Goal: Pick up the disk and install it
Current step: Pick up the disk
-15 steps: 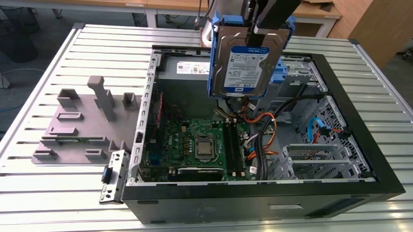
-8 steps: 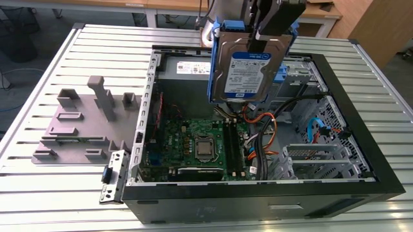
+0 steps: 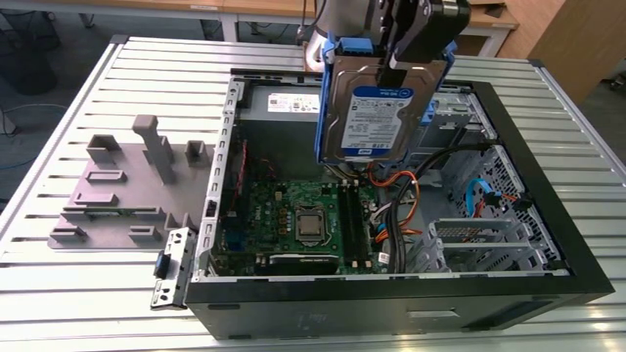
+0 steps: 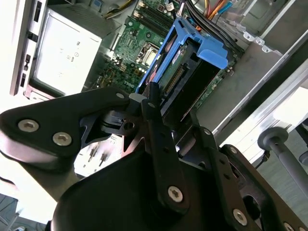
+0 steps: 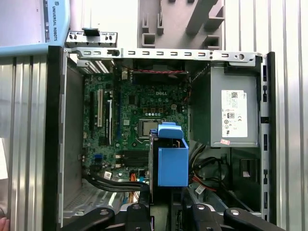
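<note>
The disk [image 3: 374, 114] hangs upright above the open computer case [image 3: 547, 213], its white-and-blue label facing the exterior camera and blue rails along both sides. My gripper [image 3: 399, 67] is shut on its upper end, with the black fingers [image 3: 415, 33] clamping it from above. In the second wrist view the disk [image 4: 190, 67] juts out from between the fingers [image 4: 155, 108], over the motherboard. The first wrist view has the disk's blue rail end [image 5: 172, 161] just past the gripper [image 5: 166, 206], above the case's inside.
Inside the case lie the green motherboard [image 3: 293, 216], a grey power-supply box [image 5: 226, 115], orange and black cables [image 3: 406, 183] and a metal drive cage [image 3: 479, 238]. A grey fixture [image 3: 127, 183] stands on the slatted table at the exterior view's left, beside a bracket [image 3: 171, 268].
</note>
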Available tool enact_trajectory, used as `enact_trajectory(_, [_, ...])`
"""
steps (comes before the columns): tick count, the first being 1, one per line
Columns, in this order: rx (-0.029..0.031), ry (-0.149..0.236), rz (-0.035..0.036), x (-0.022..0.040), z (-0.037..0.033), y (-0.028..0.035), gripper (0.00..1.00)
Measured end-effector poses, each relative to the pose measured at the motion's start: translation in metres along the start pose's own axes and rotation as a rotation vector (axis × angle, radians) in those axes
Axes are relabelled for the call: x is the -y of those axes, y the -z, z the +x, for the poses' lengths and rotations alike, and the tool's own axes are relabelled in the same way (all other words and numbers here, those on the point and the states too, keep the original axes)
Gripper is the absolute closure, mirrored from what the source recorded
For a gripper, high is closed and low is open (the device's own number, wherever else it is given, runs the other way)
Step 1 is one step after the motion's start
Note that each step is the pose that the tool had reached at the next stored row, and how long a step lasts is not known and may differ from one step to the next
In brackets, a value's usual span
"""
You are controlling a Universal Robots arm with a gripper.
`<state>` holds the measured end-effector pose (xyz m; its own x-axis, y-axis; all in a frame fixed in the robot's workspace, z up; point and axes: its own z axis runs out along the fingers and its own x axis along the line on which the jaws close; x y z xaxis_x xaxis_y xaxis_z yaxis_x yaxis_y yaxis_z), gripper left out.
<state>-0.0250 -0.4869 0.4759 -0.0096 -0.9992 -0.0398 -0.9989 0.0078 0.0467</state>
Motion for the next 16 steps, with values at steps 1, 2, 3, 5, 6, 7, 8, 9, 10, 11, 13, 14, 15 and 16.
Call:
enact_trajectory(1, [0.0001,0.000,0.0000,0.0000,0.0014,0.0000,0.65])
enact_trajectory(2, [0.0001,0.000,0.0000,0.0000,0.0028,0.0000,0.65])
enact_trajectory(3, [0.0001,0.000,0.0000,0.0000,0.0038,0.0000,0.65])
enact_trajectory(5, [0.0000,0.000,0.0000,-0.0001,0.0045,0.0000,0.65])
enact_trajectory(6, [0.0000,0.000,0.0000,0.0000,0.0053,0.0000,0.65])
enact_trajectory(7, [0.0000,0.000,0.0000,0.0000,0.0061,0.0001,0.65])
enact_trajectory(8, [0.0000,0.000,0.0000,0.0000,0.0061,0.0001,0.65])
enact_trajectory(9, [0.0000,0.000,0.0000,0.0000,0.0061,0.0001,0.65])
enact_trajectory(10, [0.0000,0.000,0.0000,0.0000,0.0061,0.0001,0.65])
enact_trajectory(11, [0.0000,0.000,0.0000,0.0000,0.0061,0.0001,0.65])
enact_trajectory(13, [0.0001,0.000,0.0000,0.0000,0.0062,0.0000,0.65])
enact_trajectory(14, [0.0000,0.000,0.0000,0.0000,0.0063,0.0000,0.65])
enact_trajectory(15, [0.0000,0.000,0.0000,0.0000,0.0066,0.0001,0.65])
enact_trajectory(16, [0.0000,0.000,0.0000,0.0001,0.0071,0.0001,0.65])
